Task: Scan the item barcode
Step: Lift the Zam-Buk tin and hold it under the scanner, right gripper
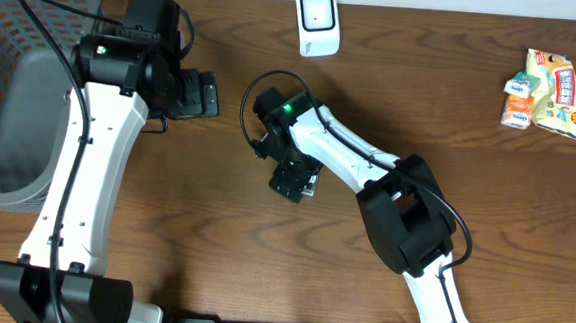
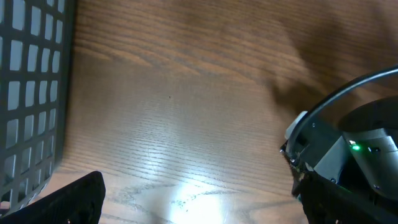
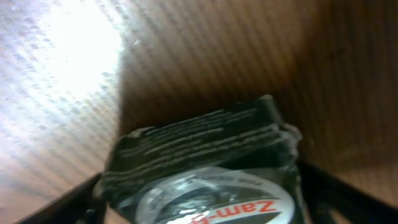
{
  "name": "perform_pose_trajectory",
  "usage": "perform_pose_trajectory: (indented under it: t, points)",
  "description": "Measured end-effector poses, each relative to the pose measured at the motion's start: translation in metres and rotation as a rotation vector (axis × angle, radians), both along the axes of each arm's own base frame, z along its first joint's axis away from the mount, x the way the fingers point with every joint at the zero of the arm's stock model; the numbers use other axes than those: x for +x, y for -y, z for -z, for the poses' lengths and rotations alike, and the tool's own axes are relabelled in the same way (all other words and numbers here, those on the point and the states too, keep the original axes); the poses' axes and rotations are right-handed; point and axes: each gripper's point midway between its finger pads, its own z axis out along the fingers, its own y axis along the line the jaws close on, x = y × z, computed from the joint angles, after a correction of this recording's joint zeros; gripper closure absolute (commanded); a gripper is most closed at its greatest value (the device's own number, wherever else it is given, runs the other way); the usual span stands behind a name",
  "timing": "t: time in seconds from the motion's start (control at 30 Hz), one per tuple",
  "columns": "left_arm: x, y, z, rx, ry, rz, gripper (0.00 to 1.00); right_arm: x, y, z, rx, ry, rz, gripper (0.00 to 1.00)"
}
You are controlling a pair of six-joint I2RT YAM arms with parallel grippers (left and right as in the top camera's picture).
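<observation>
Now, right tool (image 1: 292,174) spread wide, straddling the dark packet (image 3: 199,146) at mid counter (image 1: 486,194), bare wood all round it; left tool (image 1: 197,94) gapes beside the basket (image 1: 12,85) wall; scanner (image 1: 318,21) sits at the far edge.

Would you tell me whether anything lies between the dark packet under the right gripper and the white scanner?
Nothing visible does: only wood shows between the packet and the scanner; the left gripper sits aside.

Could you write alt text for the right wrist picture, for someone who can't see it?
A dark crumpled packet with a round silvery label lies on a wooden table, seen close up. The right gripper straddles it, one dark finger at each side.
</observation>
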Motion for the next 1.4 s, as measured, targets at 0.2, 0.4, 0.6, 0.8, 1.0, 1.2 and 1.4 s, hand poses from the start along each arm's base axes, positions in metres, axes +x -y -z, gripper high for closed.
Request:
perform_pose_trajectory:
  t: [0.2, 0.4, 0.6, 0.8, 1.0, 1.2, 1.4]
  points:
    - [0.0, 0.0, 0.0, 0.0, 0.0, 0.0, 0.02, 0.002, 0.004, 0.001, -0.011, 0.017, -0.021, 0.44]
    - [0.0, 0.0, 0.0, 0.0, 0.0, 0.0, 0.02, 0.003, 0.004, 0.001, -0.01, 0.024, 0.004, 0.5]
    - [0.0, 0.0, 0.0, 0.0, 0.0, 0.0, 0.02, 0.008, 0.004, -0.002, -0.014, 0.045, 0.118, 0.5]
    - [0.0, 0.0, 0.0, 0.0, 0.0, 0.0, 0.02, 0.07, 0.007, -0.035, 0.082, 0.166, 0.352, 0.53]
    - [0.0, 0.0, 0.0, 0.0, 0.0, 0.0, 0.02, 0.17, 0.027, -0.081, 0.289, 0.412, 0.573, 0.5]
    - [0.0, 0.0, 0.0, 0.0, 0.0, 0.0, 0.02, 0.251, 0.028, -0.131, 0.53, 0.693, 0.661, 0.64]
    - [0.0, 0.0, 0.0, 0.0, -0.001, 0.0, 0.02, 0.3, 0.003, -0.203, 0.805, 0.961, 0.644, 0.59]
